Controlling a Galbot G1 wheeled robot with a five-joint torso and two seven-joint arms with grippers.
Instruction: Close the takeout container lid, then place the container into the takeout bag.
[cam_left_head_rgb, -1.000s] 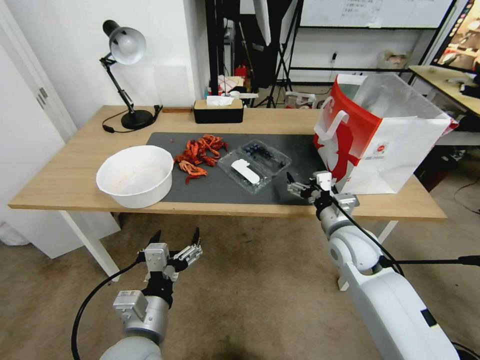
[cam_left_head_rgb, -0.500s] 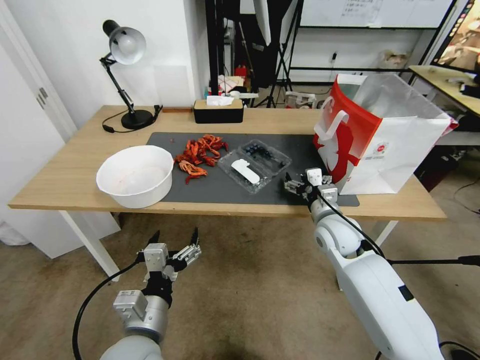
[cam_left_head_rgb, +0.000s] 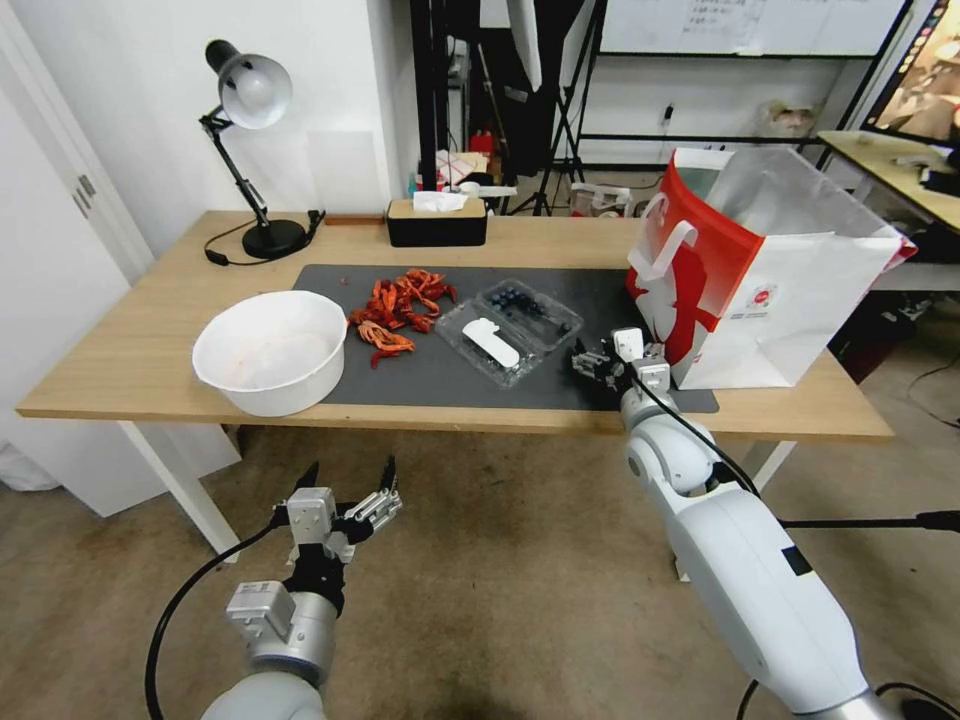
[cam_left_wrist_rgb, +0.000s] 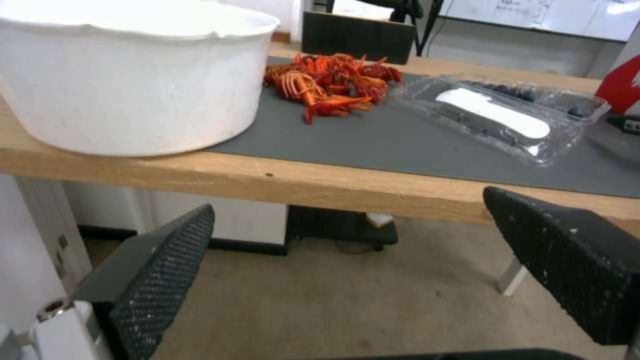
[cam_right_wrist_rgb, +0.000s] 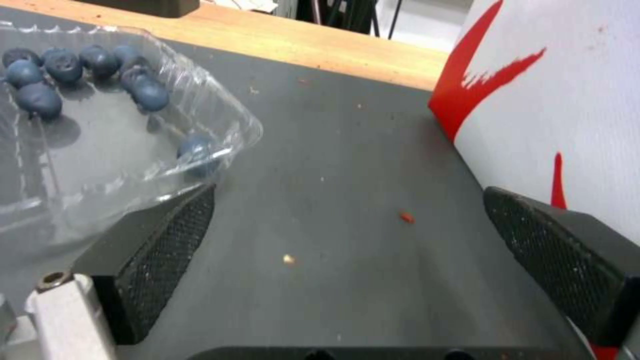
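**Desk:** How is the box looking?

**Me:** I'm seeing the clear takeout container (cam_left_head_rgb: 511, 333) lying wide open on the grey mat (cam_left_head_rgb: 420, 375), between the red crayfish pile (cam_left_head_rgb: 398, 308) and the takeout bag (cam_left_head_rgb: 757, 270). Blueberries are sitting in the half nearer the bag. The lid (cam_left_head_rgb: 483, 347) is lying flat beside it, its white sticker facing up. In my right wrist view the berry half's corner (cam_right_wrist_rgb: 220, 130) is resting just beside one finger (cam_right_wrist_rgb: 157, 250).

**Desk:** And the arms?

**Me:** My right gripper (cam_left_head_rgb: 592, 364) is hovering low over the mat with its fingers spread, between the box and the bag, touching neither. My left gripper (cam_left_head_rgb: 345, 490) is held out in front of the table edge, fingers also spread, pointing toward the white bowl (cam_left_head_rgb: 270, 350).

**Desk:** Anything differing from a second ago?

**Me:** The right gripper is sitting further in over the mat and closer to the box's corner than it was. The box, bag and left arm are staying where they were.
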